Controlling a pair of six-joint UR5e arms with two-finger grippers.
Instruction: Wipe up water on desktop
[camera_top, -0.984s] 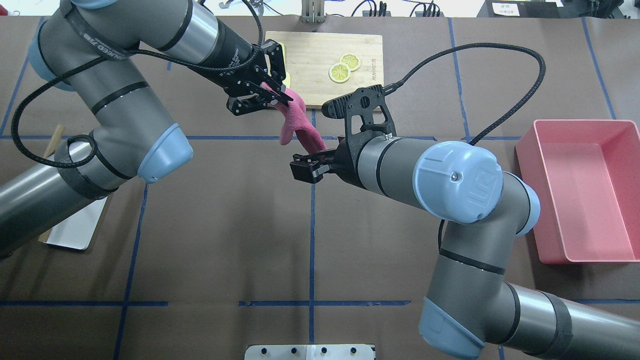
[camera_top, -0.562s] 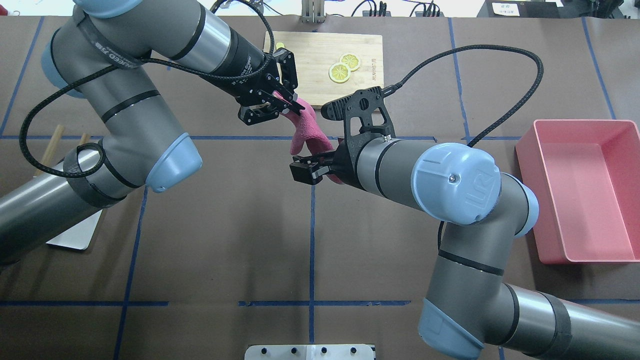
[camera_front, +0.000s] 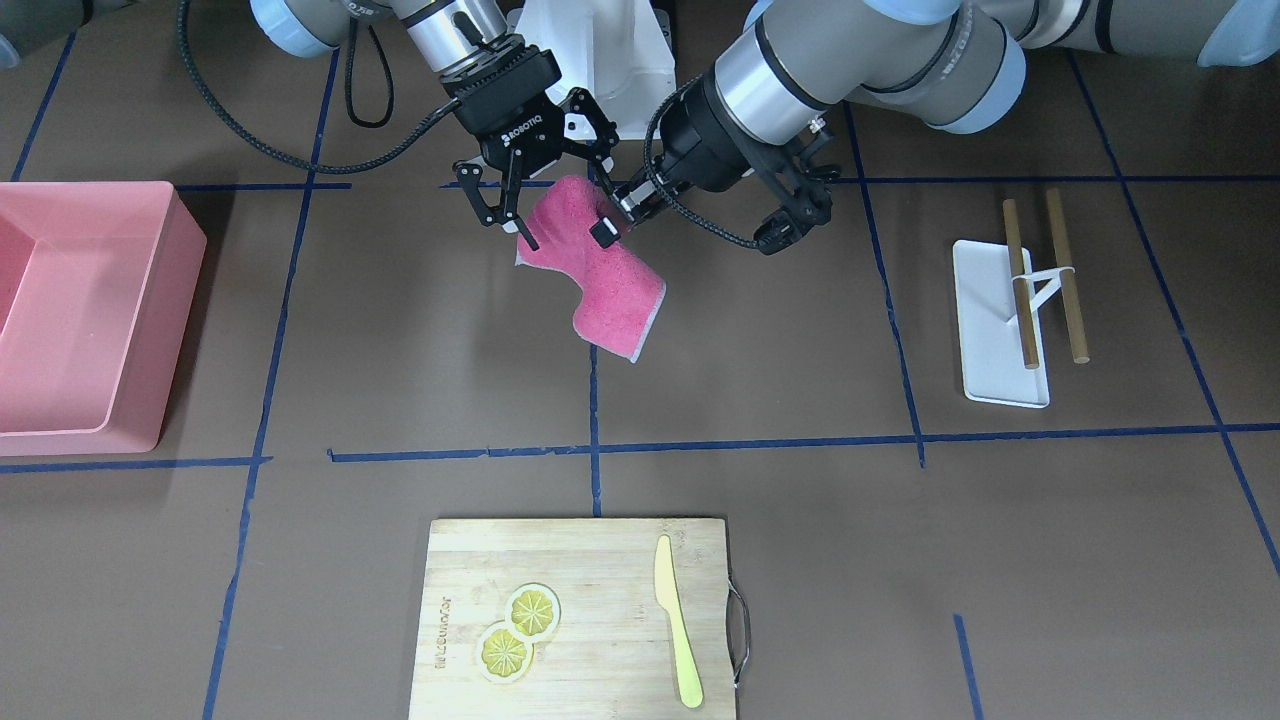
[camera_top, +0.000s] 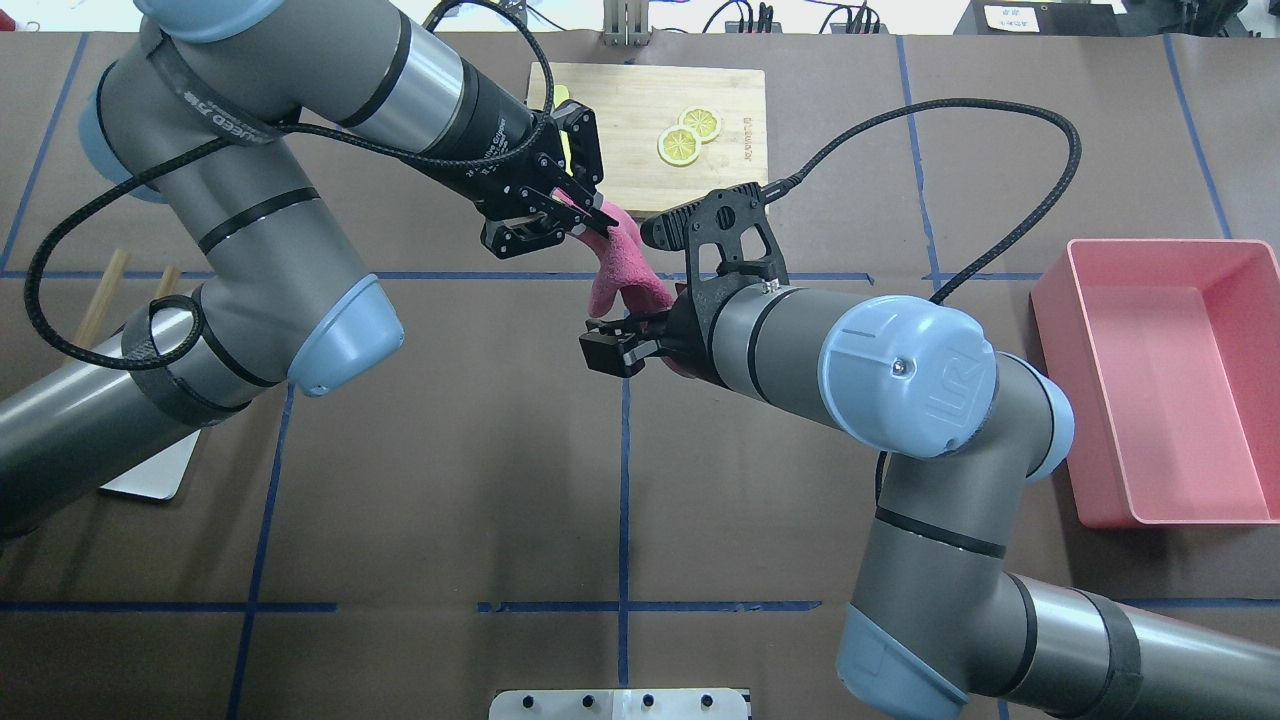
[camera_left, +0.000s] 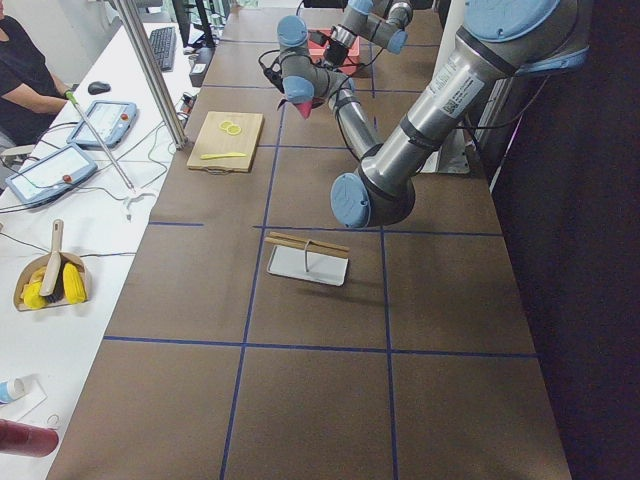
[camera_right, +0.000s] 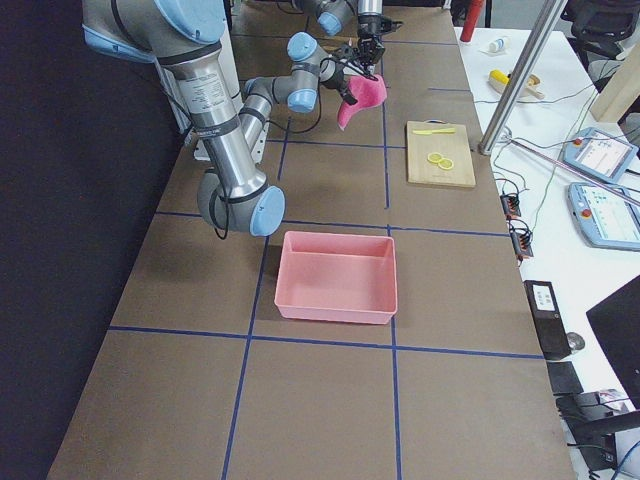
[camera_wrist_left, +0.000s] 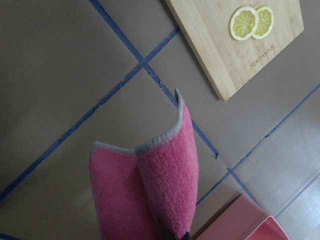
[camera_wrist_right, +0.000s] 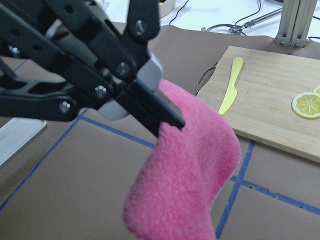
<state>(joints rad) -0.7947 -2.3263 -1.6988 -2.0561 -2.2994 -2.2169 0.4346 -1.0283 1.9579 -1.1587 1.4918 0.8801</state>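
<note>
While the left gripper (camera_top: 595, 213) pinches the cloth (camera_front: 600, 290) aloft on the robot's side of the board (camera_front: 600, 560), the right gripper (camera_front: 565, 215) looks spread wide around it. Right should clamp firmly before left releases, then press the cloth flat on the desktop (camera_front: 400, 330).

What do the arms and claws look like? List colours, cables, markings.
Left arm and right arm: grey tubes, silver bands, pale-blue joint caps, the right's embossed UR. Black braided cables loop alongside. Left claw and right claw: black linkage fingers; the right's body reads ROBOTIQ.
</note>
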